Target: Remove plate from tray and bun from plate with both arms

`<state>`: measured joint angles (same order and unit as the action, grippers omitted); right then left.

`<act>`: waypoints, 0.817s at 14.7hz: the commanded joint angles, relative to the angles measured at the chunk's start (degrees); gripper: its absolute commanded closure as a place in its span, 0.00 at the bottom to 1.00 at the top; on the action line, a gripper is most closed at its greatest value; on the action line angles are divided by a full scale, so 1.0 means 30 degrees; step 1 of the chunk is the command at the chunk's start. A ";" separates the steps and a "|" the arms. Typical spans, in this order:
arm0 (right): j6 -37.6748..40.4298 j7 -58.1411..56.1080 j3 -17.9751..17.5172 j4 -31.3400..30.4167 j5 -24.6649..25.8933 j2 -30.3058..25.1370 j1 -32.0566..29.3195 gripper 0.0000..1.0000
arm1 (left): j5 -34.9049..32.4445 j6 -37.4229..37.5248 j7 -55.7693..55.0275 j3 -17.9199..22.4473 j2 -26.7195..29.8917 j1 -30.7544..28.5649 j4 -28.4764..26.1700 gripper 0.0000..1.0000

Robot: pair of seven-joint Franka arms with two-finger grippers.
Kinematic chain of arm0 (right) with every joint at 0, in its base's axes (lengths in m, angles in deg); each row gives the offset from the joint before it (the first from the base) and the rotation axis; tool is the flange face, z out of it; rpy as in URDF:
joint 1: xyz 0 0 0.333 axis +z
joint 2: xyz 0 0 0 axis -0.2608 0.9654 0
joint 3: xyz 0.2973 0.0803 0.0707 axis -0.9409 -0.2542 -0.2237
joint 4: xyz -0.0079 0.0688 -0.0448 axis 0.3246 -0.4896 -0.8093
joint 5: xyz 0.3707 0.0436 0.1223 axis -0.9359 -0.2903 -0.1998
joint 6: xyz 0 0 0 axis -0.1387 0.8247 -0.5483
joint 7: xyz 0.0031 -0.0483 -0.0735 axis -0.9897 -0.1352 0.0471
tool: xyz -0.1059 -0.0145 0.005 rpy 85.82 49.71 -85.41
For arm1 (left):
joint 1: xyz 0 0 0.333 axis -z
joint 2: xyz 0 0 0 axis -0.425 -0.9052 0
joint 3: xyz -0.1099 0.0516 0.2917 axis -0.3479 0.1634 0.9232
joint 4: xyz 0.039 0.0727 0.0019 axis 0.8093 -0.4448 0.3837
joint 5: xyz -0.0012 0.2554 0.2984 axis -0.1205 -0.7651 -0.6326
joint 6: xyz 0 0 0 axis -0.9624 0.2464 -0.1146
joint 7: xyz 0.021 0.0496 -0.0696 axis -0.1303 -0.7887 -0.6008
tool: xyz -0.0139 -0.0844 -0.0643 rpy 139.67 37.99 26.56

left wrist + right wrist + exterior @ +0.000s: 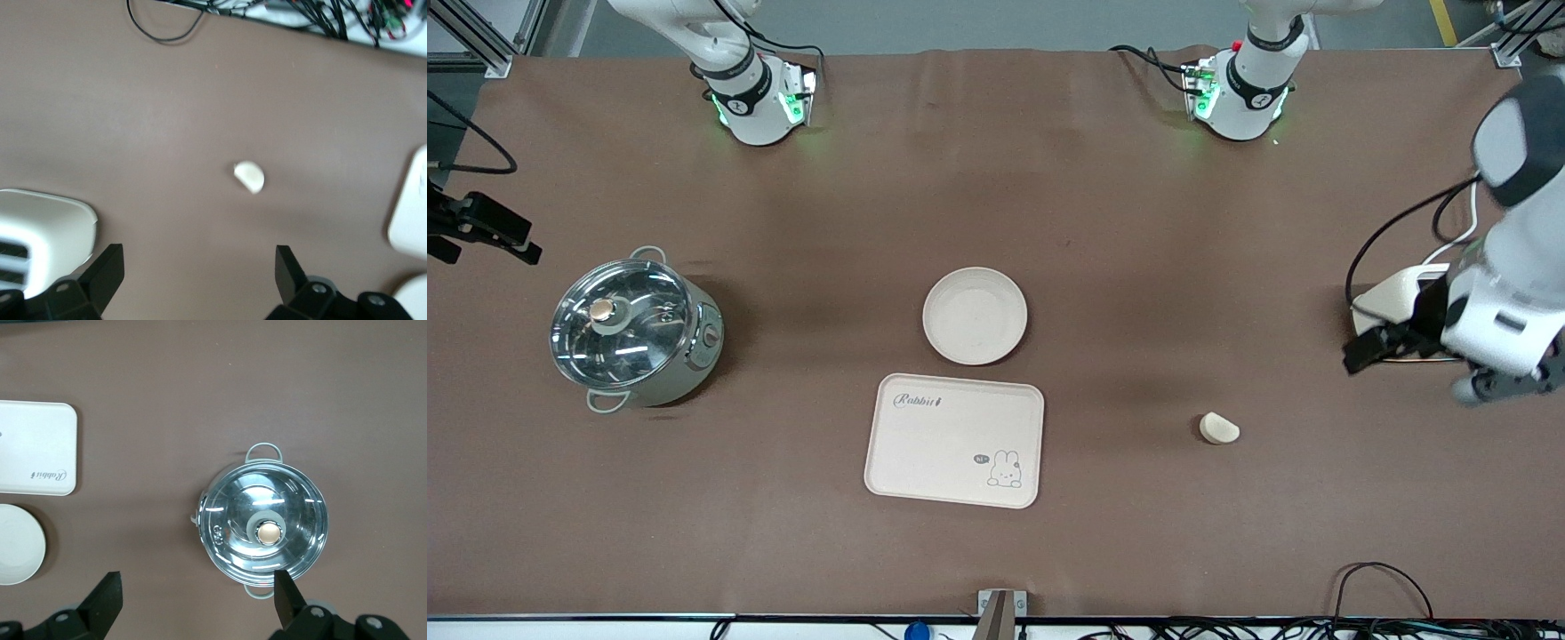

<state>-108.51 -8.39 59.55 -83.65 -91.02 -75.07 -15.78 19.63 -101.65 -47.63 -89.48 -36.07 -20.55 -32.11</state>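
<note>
- Front view: the plate [975, 316] is sitting mid-bench [1138, 222], with the rabbit tray [954, 440] at its 6 o'clock and the lidded steel pot [636, 333] at its 9 o'clock.
- The bun [1218, 428] is lying at about 4 o'clock from the plate, touching nothing.
- The left gripper [1374, 347] is hovering over a white appliance [1392, 298] at the left arm's end, and the bun is lying at its 8 o'clock, well apart.
- The right gripper [485, 236] is hanging at 10 o'clock from the pot.
- Left wrist view: the left gripper [199, 253] is showing its jaws wide and holding nothing, with the bun [249, 177] lying on the bench ahead of them.
- Right wrist view: the right gripper [197, 577] is spreading its jaws wide over bare bench, beside the pot [263, 527].
</note>
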 commanded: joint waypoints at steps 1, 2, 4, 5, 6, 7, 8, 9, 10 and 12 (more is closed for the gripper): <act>0.0047 0.0137 -0.0115 0.0328 0.0028 0.0241 -0.0247 0.00 | -0.0299 0.1461 0.1507 -0.0021 0.1905 0.0019 -0.0637 0.00; 0.0105 0.0166 -0.0115 0.0299 0.0057 0.0241 -0.0218 0.00 | -0.0329 0.2190 0.2149 0.0009 0.2460 -0.0039 -0.0637 0.00; 0.0281 0.0137 -0.0086 0.0153 0.0057 0.0270 -0.0450 0.00 | -0.0271 0.3801 0.3090 0.0009 0.3283 -0.0098 -0.0725 0.00; 0.0339 0.0166 -0.0086 0.0036 0.0057 0.0299 -0.0510 0.00 | -0.0184 0.4070 0.3354 0.0038 0.3518 -0.0127 -0.0812 0.00; 0.0572 0.0166 -0.0086 -0.0255 0.0057 0.0271 -0.0540 0.00 | -0.0183 0.4160 0.3386 0.0009 0.3985 -0.0185 -0.1132 0.00; 0.0864 0.0166 -0.0086 -0.0345 0.0057 0.0270 -0.0540 0.00 | -0.0096 0.4131 0.3386 -0.0020 0.4279 -0.0215 -0.1657 0.00; 0.1128 0.0137 -0.0086 -0.0375 0.0057 0.0270 -0.0540 0.00 | -0.0037 0.4160 0.3473 -0.0020 0.4630 -0.0389 -0.1953 0.00; 0.1160 0.0166 -0.0086 -0.0491 0.0057 0.0270 -0.0540 0.00 | -0.0036 0.4131 0.3735 -0.0165 0.5040 -0.0739 -0.2565 0.00; 0.1160 0.0166 -0.0086 -0.0492 0.0057 0.0241 -0.0511 0.00 | -0.0036 0.4044 0.3796 -0.0486 0.5421 -0.0946 -0.3122 0.00; 0.1189 0.0137 -0.0086 -0.0521 0.0057 0.0241 -0.0540 0.00 | -0.0036 0.3897 0.3796 -0.0577 0.5833 -0.1036 -0.3711 0.00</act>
<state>-105.24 -8.38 59.76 -84.33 -91.03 -73.59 -16.79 19.63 -89.03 -37.16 -90.14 -21.85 -22.63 -39.27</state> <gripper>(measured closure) 0.000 0.000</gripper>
